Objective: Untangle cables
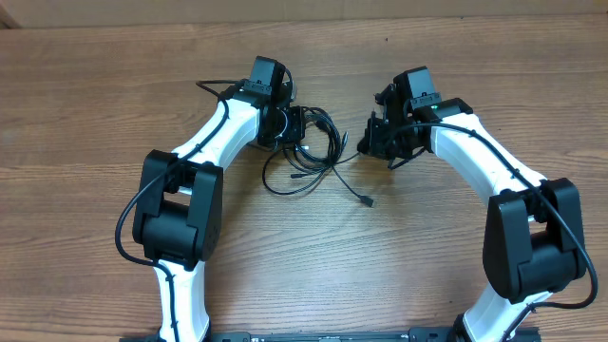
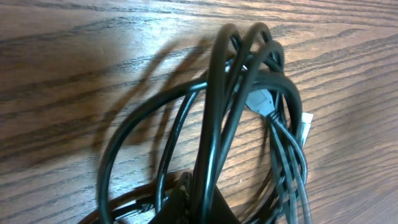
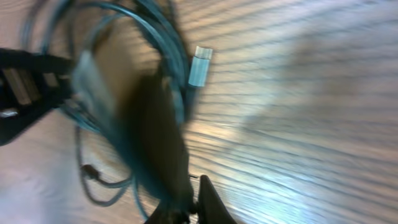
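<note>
The cables (image 1: 313, 157) are thin black cords lying in tangled loops on the wooden table between the two arms. My left gripper (image 1: 298, 127) sits at the left edge of the bundle. In the left wrist view it (image 2: 200, 202) is shut on several strands of the cables (image 2: 214, 118), which loop upward, with a grey plug (image 2: 260, 101) among them. One strand trails off to a small plug (image 1: 368, 200) on the table. My right gripper (image 1: 367, 144) is at the right end of a strand. In the blurred right wrist view it (image 3: 194, 202) is shut, with a dark cable (image 3: 155, 130) running into the jaws and a silvery plug tip (image 3: 199, 65) beyond.
Both white arms curve in from the table's near edge, the left arm (image 1: 180, 199) and the right arm (image 1: 527, 228), each with its own thick black wiring. Bare wooden table (image 1: 304, 275) lies between them.
</note>
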Motion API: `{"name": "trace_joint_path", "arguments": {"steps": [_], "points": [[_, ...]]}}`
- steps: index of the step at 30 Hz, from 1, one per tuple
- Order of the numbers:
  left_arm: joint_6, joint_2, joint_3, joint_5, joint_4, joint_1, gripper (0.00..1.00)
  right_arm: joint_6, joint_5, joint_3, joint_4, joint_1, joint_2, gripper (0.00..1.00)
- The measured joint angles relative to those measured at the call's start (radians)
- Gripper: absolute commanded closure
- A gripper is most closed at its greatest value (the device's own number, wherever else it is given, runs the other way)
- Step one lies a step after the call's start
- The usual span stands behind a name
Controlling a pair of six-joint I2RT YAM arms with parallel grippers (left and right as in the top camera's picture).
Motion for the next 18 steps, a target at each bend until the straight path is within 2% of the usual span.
{"name": "trace_joint_path", "arguments": {"steps": [3,5,10,15,18], "points": [[0.000,0.000,0.000,-0.001,0.000,0.000,0.96,-0.006,0.071,0.000,-0.033,-0.003,0.000,0.51],[0.000,0.000,0.000,-0.001,0.000,0.000,0.96,0.000,0.095,0.000,-0.034,-0.004,0.000,0.47],[0.000,0.000,0.000,-0.001,0.000,0.000,0.96,0.001,0.029,0.000,0.031,-0.004,0.000,0.47],[0.000,0.000,-0.002,-0.001,0.000,0.000,0.96,-0.001,-0.030,0.000,0.104,0.016,0.000,0.57],[0.000,0.000,-0.002,-0.002,0.000,0.000,0.96,-0.003,-0.027,0.000,0.138,0.048,0.000,0.57]]}}
